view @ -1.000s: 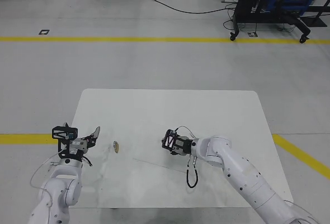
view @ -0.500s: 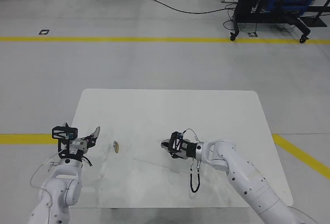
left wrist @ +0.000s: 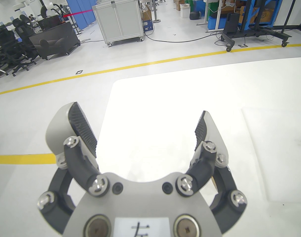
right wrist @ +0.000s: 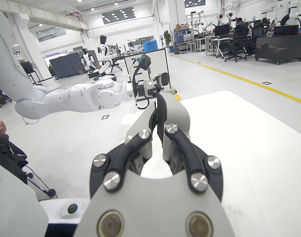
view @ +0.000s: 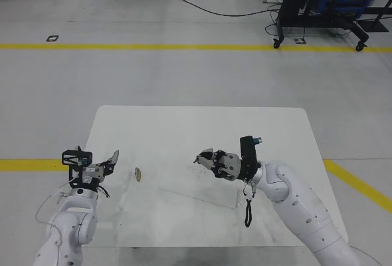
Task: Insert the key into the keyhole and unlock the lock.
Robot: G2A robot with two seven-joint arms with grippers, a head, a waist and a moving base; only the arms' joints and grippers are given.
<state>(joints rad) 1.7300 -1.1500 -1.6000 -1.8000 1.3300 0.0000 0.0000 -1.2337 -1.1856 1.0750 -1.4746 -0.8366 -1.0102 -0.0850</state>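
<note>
Overhead, a small brass-coloured metal piece (view: pixel 137 174) (lock or key, too small to tell) lies near the white rectangular table's (view: pixel 183 120) left edge, just beside the left gripper (view: pixel 108 162). The right gripper (view: pixel 200 159) hangs mid-table. Left wrist: jaws spread wide and empty, probably ready to steady it. Right wrist: ribbed fingers (right wrist: pixel 176 110) pressed together, any pinched key hidden.

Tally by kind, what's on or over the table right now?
Open pincer: 1, left pincer
Shut pincer: 1, right pincer
Small brass-coloured item lying on the table: 1, too small to identify
Total: 3
</note>
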